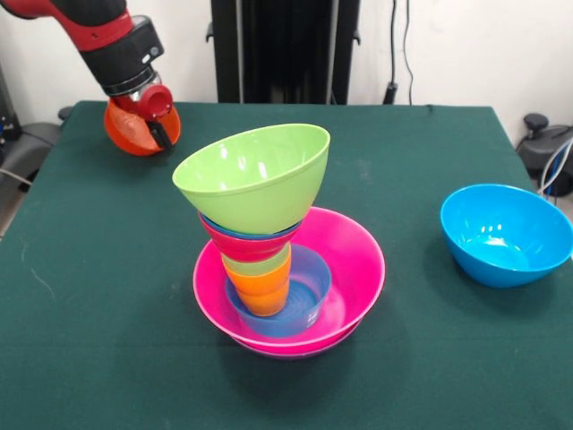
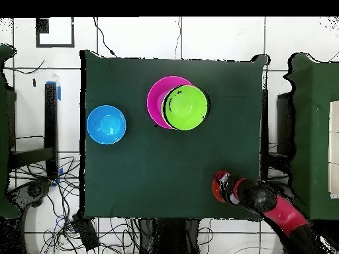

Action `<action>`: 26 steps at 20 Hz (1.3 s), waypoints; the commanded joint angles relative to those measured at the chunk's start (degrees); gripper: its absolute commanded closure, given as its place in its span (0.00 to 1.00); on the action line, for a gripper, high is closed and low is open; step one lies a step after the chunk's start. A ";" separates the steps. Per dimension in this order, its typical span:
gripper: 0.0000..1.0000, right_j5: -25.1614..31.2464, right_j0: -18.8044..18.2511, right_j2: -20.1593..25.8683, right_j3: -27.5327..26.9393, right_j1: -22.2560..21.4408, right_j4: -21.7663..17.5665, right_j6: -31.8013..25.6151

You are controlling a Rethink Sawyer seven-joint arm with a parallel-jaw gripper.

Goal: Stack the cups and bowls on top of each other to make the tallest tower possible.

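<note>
The tower [image 1: 273, 260], its lime bowl [image 1: 255, 175] tilting (toward nine o'clock), could topple if jostled when the gripper [image 1: 158, 115], at ten o'clock and seemingly clamped on the small orange bowl [image 1: 134, 133], brings that across.

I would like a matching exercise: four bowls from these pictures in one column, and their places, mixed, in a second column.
Things:
1. lime green bowl
2. sky-blue bowl
3. pink bowl
4. small orange bowl

Places:
A. alone on the table
B. tilted on top of the tower
C. at the gripper
D. wide base of the tower

Pairs: 1-B, 2-A, 3-D, 4-C
</note>
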 commanded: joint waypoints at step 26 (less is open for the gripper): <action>1.00 5.12 5.97 4.42 6.32 -21.15 3.01 0.46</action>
